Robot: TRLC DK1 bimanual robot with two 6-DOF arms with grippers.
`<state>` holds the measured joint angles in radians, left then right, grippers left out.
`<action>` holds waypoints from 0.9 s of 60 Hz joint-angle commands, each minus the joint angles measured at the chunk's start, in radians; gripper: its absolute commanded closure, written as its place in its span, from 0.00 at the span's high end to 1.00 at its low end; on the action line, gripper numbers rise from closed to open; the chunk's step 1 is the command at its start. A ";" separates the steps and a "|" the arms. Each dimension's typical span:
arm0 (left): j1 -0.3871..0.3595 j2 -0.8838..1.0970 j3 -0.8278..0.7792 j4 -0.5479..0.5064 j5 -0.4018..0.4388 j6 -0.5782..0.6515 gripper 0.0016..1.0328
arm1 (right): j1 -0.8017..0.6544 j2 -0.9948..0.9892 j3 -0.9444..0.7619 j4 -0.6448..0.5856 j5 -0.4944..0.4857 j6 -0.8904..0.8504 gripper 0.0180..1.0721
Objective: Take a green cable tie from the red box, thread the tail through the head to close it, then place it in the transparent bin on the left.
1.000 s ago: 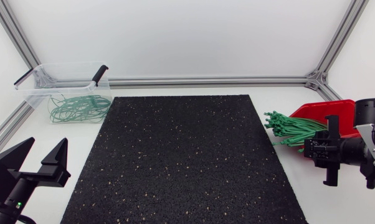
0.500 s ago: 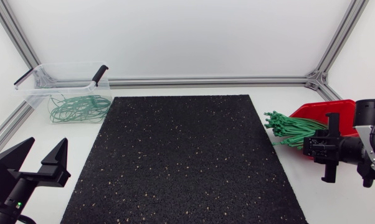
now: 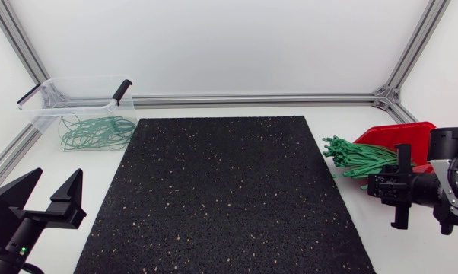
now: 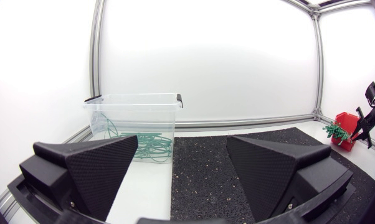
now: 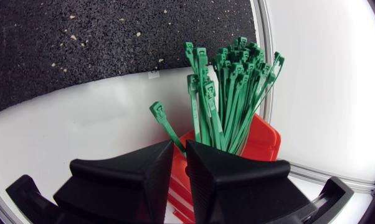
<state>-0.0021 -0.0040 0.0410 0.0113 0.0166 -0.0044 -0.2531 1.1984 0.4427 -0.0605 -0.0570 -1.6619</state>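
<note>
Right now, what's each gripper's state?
Left gripper: open, empty.
Right gripper: closed, seemingly pinching one green cable tie at the red box.

My left end effector [image 4: 181,158] is matte black, and its two broad wedge fingers [image 4: 91,165] are finely textured, with small screws [image 4: 71,203] near their bases. A green light [image 3: 21,250] glows on my black left arm [image 3: 2,228]. My right arm [image 3: 451,186] pairs black housings with a silver-grey link.

The right gripper [image 3: 373,185], beside the red box [image 3: 392,135], has slid slightly along it toward the end where the green cable ties [image 3: 358,158] spill out.
</note>
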 commanded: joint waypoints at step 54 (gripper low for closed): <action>0.002 0.004 -0.039 -0.019 -0.001 -0.022 0.96 | 0.021 -0.214 0.041 -0.220 -0.046 -0.050 0.06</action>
<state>-0.0021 -0.0040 0.0410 0.0113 0.0166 -0.0044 -0.2371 1.0328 0.4511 -0.2401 -0.0975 -1.6852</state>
